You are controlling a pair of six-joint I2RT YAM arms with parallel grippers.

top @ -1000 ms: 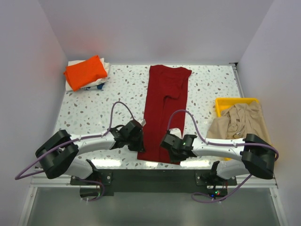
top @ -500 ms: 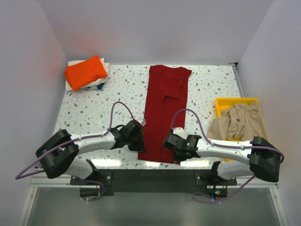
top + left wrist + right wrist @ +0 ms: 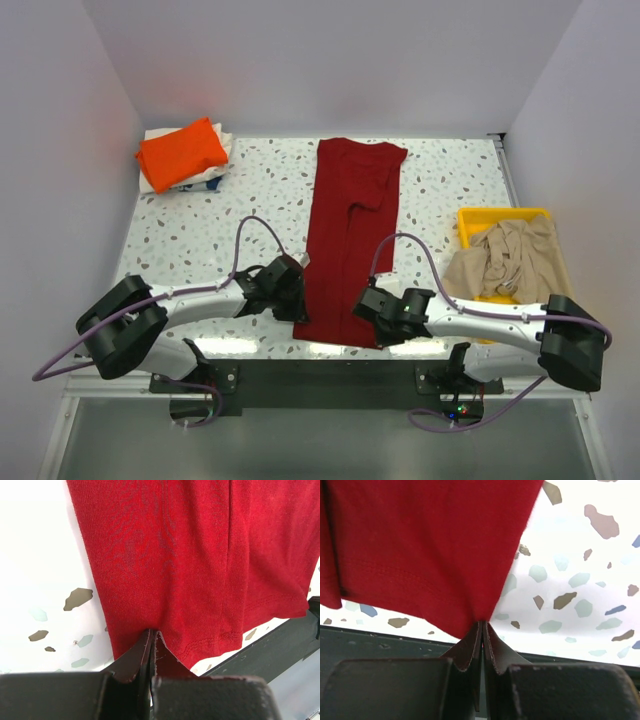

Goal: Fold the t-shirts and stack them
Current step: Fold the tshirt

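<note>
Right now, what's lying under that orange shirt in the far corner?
A whitish cloth sticks out from under the orange shirt, with a bit of blue at its near edge. The orange shirt covers the rest, so one piece or several, I cannot tell.

- Left arm (image 3: pixel 200 300): white tubular links between bulky black joint housings.
- Right arm (image 3: pixel 480 325): same white-and-black build.
- A thin purple cable (image 3: pixel 253 218) runs along each arm.
- Left gripper (image 3: pixel 152 637) and right gripper (image 3: pixel 483 627): matte black, wedge-shaped fingers with scuffed edges.
- Black base plate (image 3: pixel 320 382) under both arms.
</note>
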